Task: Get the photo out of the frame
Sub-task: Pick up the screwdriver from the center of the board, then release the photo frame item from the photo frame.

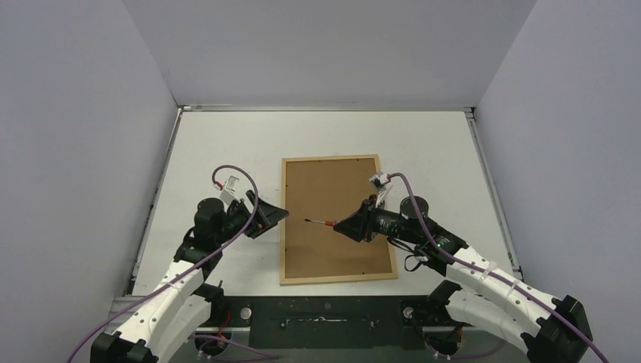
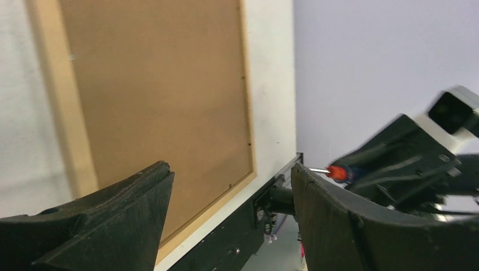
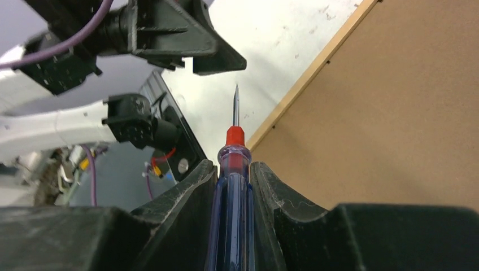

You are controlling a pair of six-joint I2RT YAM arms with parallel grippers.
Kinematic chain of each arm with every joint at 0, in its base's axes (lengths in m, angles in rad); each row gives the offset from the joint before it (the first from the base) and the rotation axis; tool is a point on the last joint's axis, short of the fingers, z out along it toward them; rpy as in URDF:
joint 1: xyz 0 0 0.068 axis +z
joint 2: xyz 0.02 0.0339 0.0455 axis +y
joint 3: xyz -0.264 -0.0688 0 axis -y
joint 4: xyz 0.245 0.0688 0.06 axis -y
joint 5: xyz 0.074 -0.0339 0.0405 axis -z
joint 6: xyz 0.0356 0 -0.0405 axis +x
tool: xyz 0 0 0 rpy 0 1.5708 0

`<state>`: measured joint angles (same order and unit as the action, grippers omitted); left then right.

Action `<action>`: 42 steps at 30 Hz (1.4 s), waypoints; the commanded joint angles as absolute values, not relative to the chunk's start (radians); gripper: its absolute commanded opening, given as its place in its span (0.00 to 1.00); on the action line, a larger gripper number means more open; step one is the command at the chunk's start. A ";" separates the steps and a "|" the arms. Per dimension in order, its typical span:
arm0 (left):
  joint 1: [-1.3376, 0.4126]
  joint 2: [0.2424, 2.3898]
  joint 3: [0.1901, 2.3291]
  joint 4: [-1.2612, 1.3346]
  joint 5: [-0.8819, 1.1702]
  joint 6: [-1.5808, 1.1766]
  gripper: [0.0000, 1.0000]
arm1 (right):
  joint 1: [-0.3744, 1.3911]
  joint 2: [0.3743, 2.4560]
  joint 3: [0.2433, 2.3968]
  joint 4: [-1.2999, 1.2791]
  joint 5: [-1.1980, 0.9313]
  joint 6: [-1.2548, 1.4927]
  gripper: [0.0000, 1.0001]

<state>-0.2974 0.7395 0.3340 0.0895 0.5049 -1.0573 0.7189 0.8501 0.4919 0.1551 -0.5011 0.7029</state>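
The frame (image 1: 284, 227) lies flat on the table (image 1: 219, 144), back side up, with the brown board (image 1: 332, 197) sitting in it. From above, the right gripper (image 1: 338, 225) is over the middle of the board. The left gripper (image 1: 281, 215) is at the frame's left edge. The right wrist view shows what the top view cannot. The right fingers are almost closed and pinch a blue screwdriver (image 3: 233, 169) with a red collar. Its tip points ahead at the left gripper. The left wrist view shows the left fingers (image 2: 113, 220) spread wide and holding nothing, with the frame just ahead of them.
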 commanded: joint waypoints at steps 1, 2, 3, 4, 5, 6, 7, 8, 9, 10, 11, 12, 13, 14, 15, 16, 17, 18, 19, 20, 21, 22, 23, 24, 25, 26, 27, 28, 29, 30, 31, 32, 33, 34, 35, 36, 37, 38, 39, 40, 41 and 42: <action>-0.290 0.759 0.423 -0.200 0.405 -0.932 0.74 | 0.752 0.815 0.624 -0.075 -0.549 0.449 0.00; -0.290 0.770 0.432 -0.227 0.396 -0.914 0.74 | 0.755 0.820 0.650 -0.120 -0.549 0.416 0.00; -0.290 0.780 0.438 -0.244 0.392 -0.900 0.74 | 0.756 0.827 0.669 -0.157 -0.547 0.392 0.00; -0.290 0.792 0.443 -0.254 0.394 -0.886 0.75 | 0.756 0.838 0.687 -0.195 -0.545 0.376 0.00; -0.290 0.802 0.449 -0.260 0.394 -0.876 0.75 | 0.756 0.850 0.702 -0.218 -0.549 0.366 0.00; -0.290 0.815 0.455 -0.267 0.393 -0.869 0.75 | 0.756 0.864 0.716 -0.234 -0.551 0.370 0.00; -0.290 0.826 0.460 -0.274 0.392 -0.860 0.75 | 0.755 0.879 0.731 -0.251 -0.545 0.379 0.00; -0.290 0.838 0.468 -0.282 0.391 -0.854 0.75 | 0.755 0.895 0.744 -0.269 -0.531 0.388 0.00; -0.290 0.855 0.477 -0.297 0.386 -0.844 0.75 | 0.755 0.915 0.756 -0.290 -0.520 0.393 0.00; -0.290 0.868 0.487 -0.316 0.379 -0.831 0.75 | 0.755 0.935 0.763 -0.305 -0.520 0.394 0.00; -0.290 0.880 0.501 -0.337 0.379 -0.809 0.75 | 0.754 0.955 0.764 -0.311 -0.515 0.403 0.00; -0.289 0.892 0.527 -0.374 0.370 -0.767 0.76 | 0.751 0.975 0.763 -0.311 -0.503 0.422 0.00; -0.288 0.905 0.561 -0.422 0.345 -0.723 0.76 | 0.747 0.993 0.764 -0.306 -0.502 0.447 0.00; -0.286 0.926 0.599 -0.485 0.313 -0.684 0.78 | 0.743 1.011 0.762 -0.288 -0.510 0.477 0.00; -0.281 0.949 0.640 -0.553 0.288 -0.658 0.78 | 0.743 1.026 0.757 -0.260 -0.523 0.517 0.00; -0.277 0.972 0.672 -0.584 0.275 -0.643 0.78 | 0.742 1.041 0.751 -0.237 -0.542 0.546 0.00; -0.276 0.997 0.698 -0.603 0.271 -0.635 0.78 | 0.743 1.052 0.749 -0.221 -0.566 0.567 0.00; -0.276 1.016 0.715 -0.608 0.272 -0.633 0.78 | 0.743 1.058 0.751 -0.219 -0.580 0.586 0.00; -0.276 1.034 0.722 -0.602 0.279 -0.635 0.78 | 0.744 1.059 0.752 -0.219 -0.585 0.603 0.00; -0.276 1.049 0.722 -0.592 0.280 -0.645 0.78 | 0.743 1.055 0.753 -0.216 -0.586 0.630 0.00; -0.276 1.060 0.719 -0.579 0.284 -0.661 0.78 | 0.741 1.047 0.752 -0.211 -0.587 0.662 0.00; -0.276 1.068 0.715 -0.561 0.290 -0.678 0.78 | 0.742 1.039 0.748 -0.202 -0.586 0.695 0.00; -0.277 1.077 0.707 -0.549 0.299 -0.703 0.77 | 0.741 1.033 0.746 -0.201 -0.587 0.736 0.00; -0.277 1.084 0.706 -0.548 0.306 -0.724 0.77 | 0.738 1.027 0.746 -0.206 -0.586 0.756 0.00; -0.278 1.088 0.704 -0.545 0.315 -0.741 0.77 | 0.737 1.023 0.746 -0.218 -0.577 0.770 0.00; -0.279 1.088 0.702 -0.542 0.325 -0.751 0.77 | 0.734 1.022 0.749 -0.227 -0.581 0.781 0.00; -0.279 1.086 0.701 -0.541 0.332 -0.757 0.77 | 0.733 1.021 0.751 -0.225 -0.586 0.779 0.00; -0.279 1.081 0.695 -0.534 0.335 -0.756 0.77 | 0.733 1.020 0.748 -0.214 -0.585 0.774 0.00; -0.281 1.072 0.681 -0.523 0.336 -0.751 0.77 | 0.732 1.023 0.738 -0.195 -0.580 0.770 0.00; -0.280 1.062 0.658 -0.513 0.327 -0.746 0.77 | 0.730 1.031 0.725 -0.164 -0.586 0.756 0.00; -0.279 1.055 0.634 -0.508 0.310 -0.746 0.77 | 0.730 1.041 0.713 -0.133 -0.603 0.739 0.00; -0.278 1.051 0.608 -0.494 0.293 -0.747 0.77 | 0.731 1.050 0.705 -0.113 -0.614 0.725 0.00; -0.279 1.051 0.584 -0.477 0.283 -0.742 0.77 | 0.732 1.056 0.698 -0.109 -0.613 0.707 0.00; -0.279 1.059 0.569 -0.467 0.276 -0.740 0.77 | 0.731 1.060 0.688 -0.098 -0.609 0.697 0.00; -0.279 1.069 0.564 -0.467 0.282 -0.742 0.77 | 0.730 1.067 0.680 -0.086 -0.604 0.688 0.00; -0.280 1.077 0.566 -0.469 0.305 -0.742 0.76 | 0.729 1.077 0.682 -0.083 -0.609 0.680 0.00; -0.287 1.081 0.570 -0.463 0.326 -0.736 0.75 | 0.729 1.087 0.686 -0.080 -0.613 0.672 0.00; -0.297 1.081 0.569 -0.446 0.327 -0.734 0.74 | 0.730 1.095 0.686 -0.067 -0.617 0.672 0.00; -0.306 1.081 0.565 -0.430 0.309 -0.733 0.75 | 0.729 1.101 0.681 -0.050 -0.613 0.677 0.00; -0.309 1.084 0.561 -0.412 0.298 -0.735 0.75 | 0.729 1.109 0.675 -0.037 -0.601 0.682 0.00; -0.310 1.089 0.560 -0.394 0.299 -0.736 0.75 | 0.729 1.124 0.678 -0.037 -0.588 0.684 0.00; -0.311 1.099 0.561 -0.374 0.309 -0.738 0.75 | 0.729 1.144 0.690 -0.042 -0.582 0.688 0.00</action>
<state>-0.2993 1.0870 0.5522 -0.4950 0.3027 -0.7403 0.7334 1.1072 0.6781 -0.1379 -0.5945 0.6968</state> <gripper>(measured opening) 0.748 0.263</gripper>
